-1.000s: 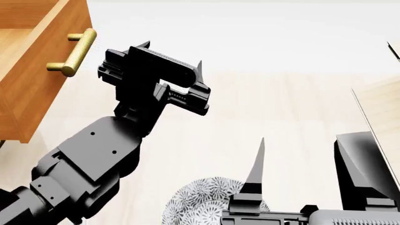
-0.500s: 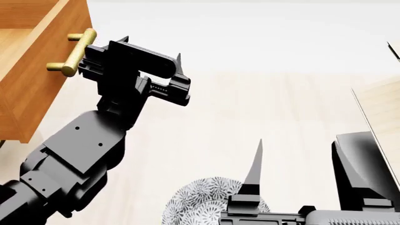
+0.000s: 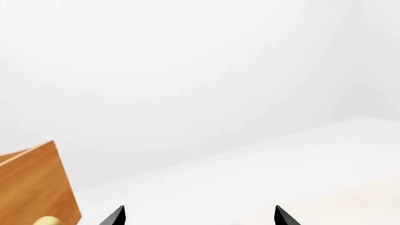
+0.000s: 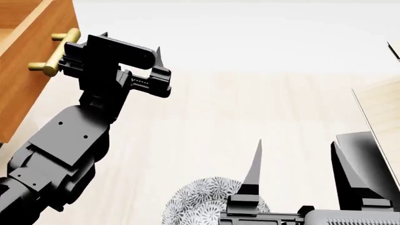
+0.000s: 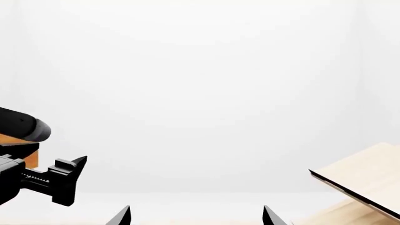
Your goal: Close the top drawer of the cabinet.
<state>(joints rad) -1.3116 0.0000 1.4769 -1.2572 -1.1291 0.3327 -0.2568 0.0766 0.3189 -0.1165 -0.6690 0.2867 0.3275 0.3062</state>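
1. Since the earlier head frames, the left gripper (image 4: 131, 56) has travelled toward the robot's left and now sits against the brass-gold bar handle (image 4: 55, 52); the top drawer (image 4: 28, 70) has also shifted toward that edge of the head view, less of it showing.
2. Top drawer: orange-brown wood, at the upper left corner of the head view, front panel facing the arm, its open inside showing above the panel. It also shows as a wood corner in the left wrist view (image 3: 34, 185) with a bit of the handle (image 3: 47, 221) at the frame edge.
3. Left gripper: black body just beside the handle, apparently touching it; contact cannot be confirmed from this angle. Its two pointed fingertips (image 3: 115, 215) stand well apart in the left wrist view, with nothing between them. It also shows in the right wrist view (image 5: 44, 180).
4. Right gripper (image 4: 253, 178): low in the head view, two pointed fingers upright, over a grey-patterned round object (image 4: 200, 201), possibly a plate. Right wrist view shows its fingertips (image 5: 269, 216) spread wide, holding nothing.
5. Pale light-wood slanted panel (image 4: 381, 112) at the robot's right, with a dark edge; also in the right wrist view (image 5: 362, 180).
6. Floor (image 4: 250, 108): pale wood-grain.
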